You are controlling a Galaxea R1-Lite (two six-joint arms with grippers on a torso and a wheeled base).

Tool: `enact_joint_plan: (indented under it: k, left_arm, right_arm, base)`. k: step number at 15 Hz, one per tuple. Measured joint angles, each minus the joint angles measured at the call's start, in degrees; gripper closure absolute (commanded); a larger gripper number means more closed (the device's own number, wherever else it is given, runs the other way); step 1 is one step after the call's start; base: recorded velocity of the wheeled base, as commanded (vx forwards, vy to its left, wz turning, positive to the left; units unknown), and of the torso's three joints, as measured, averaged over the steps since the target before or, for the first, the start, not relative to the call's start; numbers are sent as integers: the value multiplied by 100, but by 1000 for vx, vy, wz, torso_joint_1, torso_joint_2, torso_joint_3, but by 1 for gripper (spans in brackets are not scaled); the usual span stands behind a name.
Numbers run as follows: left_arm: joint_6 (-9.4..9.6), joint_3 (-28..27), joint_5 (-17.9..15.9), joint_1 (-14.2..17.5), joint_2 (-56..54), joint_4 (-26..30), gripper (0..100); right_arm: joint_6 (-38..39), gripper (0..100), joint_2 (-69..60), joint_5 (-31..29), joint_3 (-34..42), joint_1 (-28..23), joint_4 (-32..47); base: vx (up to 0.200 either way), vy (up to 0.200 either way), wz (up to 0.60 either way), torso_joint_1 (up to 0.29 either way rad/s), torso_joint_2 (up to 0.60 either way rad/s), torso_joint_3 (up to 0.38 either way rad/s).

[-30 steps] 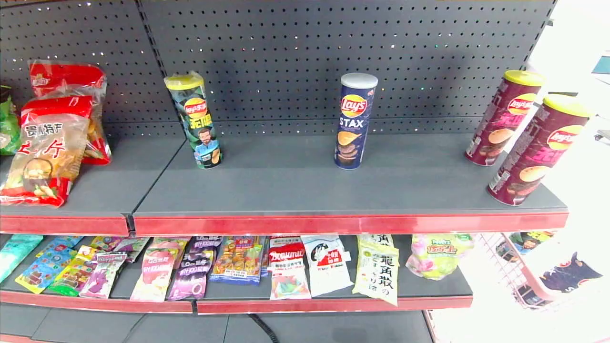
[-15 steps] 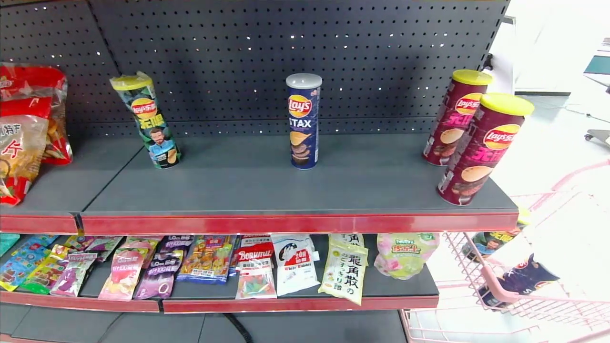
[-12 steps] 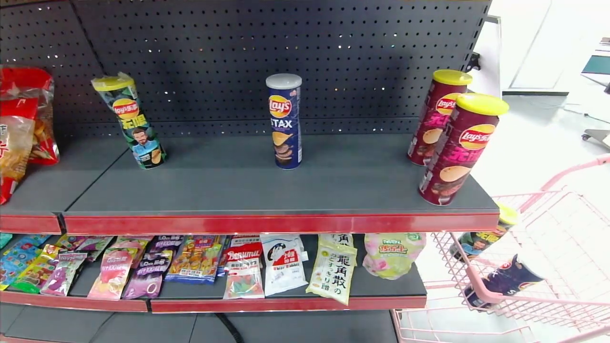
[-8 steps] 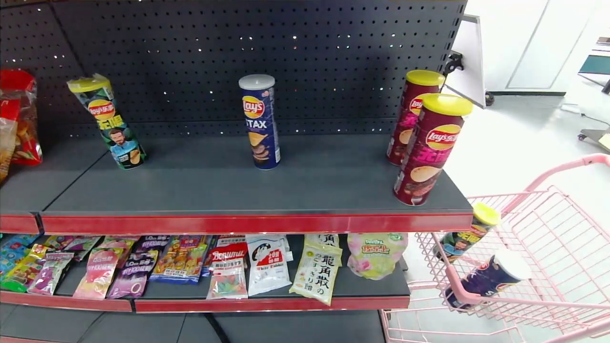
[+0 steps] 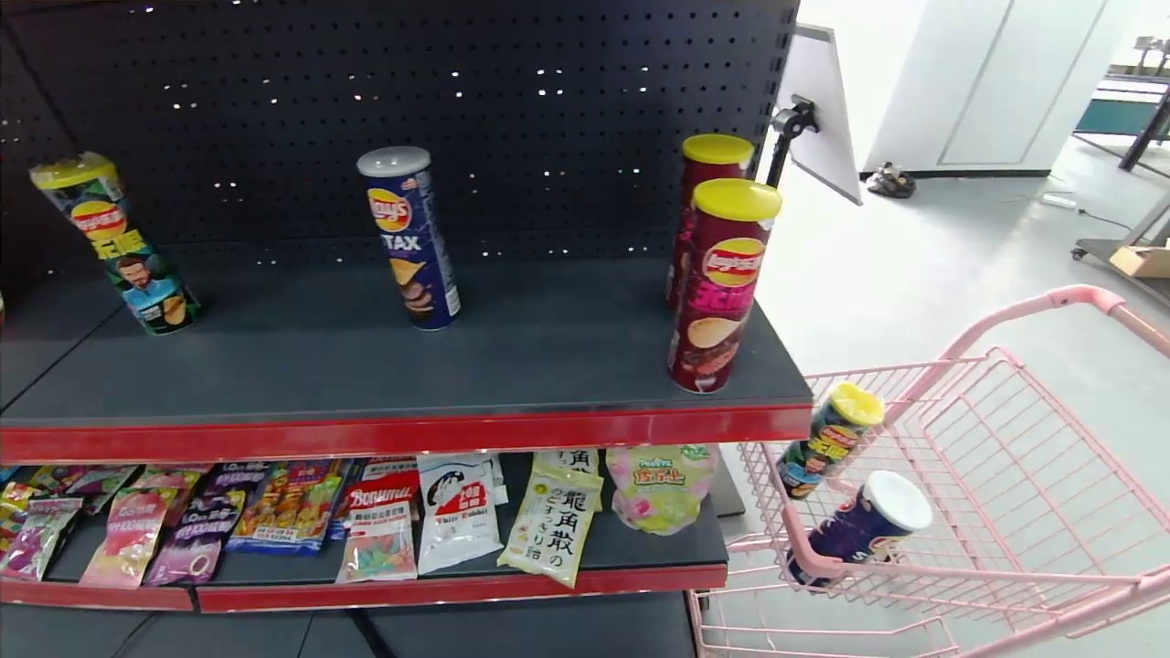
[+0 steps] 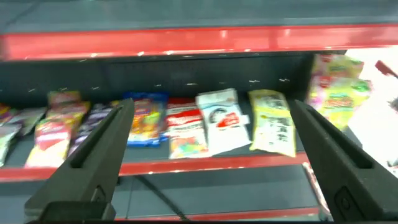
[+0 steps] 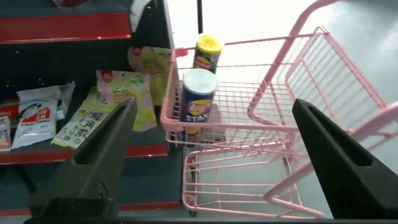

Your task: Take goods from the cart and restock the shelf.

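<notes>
**With both claws spread wide: stock on the shelf and in the cart**

While the left claw [image 6: 208, 168] hangs with its fingers far apart and grips nothing, it faces the lower shelf [image 6: 186, 165], where the snack packets [image 6: 214, 127] lie in a row.

- Right claw [image 7: 214, 165]: fingers likewise wide apart, nothing between them. It faces the pink wire cart [image 7: 323, 81].
- Cart [image 5: 1005, 315]: stands on the floor to the right of the shelving, its near-left corner close to the end of the lower shelf.
- Cart contents: a green cart can [image 5: 827, 441] with a yellow lid and a blue cart can [image 5: 864, 525] with a white lid. Both lean in the cart's left corner, the green one farther back and the blue one nearer. The right wrist view shows the blue cart can [image 7: 198, 93] in front of the green cart can [image 7: 207, 53].
- Upper shelf [image 5: 411, 366]: four cans, all upright.
  - green shelf can [image 5: 114, 242], far left
  - blue shelf can [image 5: 409, 238], around the middle, well apart from the others
  - near maroon can [image 5: 722, 283], at the right end near the front edge
  - far maroon can [image 5: 708, 155], just behind it and partly hidden
- Pegboard [image 5: 548, 55]: dark, backs the upper shelf.
</notes>
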State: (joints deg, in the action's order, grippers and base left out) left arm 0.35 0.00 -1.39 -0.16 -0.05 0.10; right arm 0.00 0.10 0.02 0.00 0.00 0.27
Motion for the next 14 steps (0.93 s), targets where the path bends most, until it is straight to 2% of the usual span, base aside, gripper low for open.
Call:
enact_joint_plan:
  k: [7, 12, 14]
  left_arm:
    - [-2, 0, -2, -2, 0, 0, 0]
    - [-2, 0, -2, -2, 0, 0, 0]
    - [0, 0, 0, 0, 0, -2, 0]
  right_arm:
    - [18, 0, 0, -2, 0, -5, -5]
    - [10, 0, 0, -2, 0, -2, -6]
    - [27, 0, 0, -2, 0, -10, -6]
  base:
    - [0, 0, -600, 4, 4, 3]
    - [0, 0, 0, -8, 12, 9]
    - [0, 0, 0, -122, 313, 178]
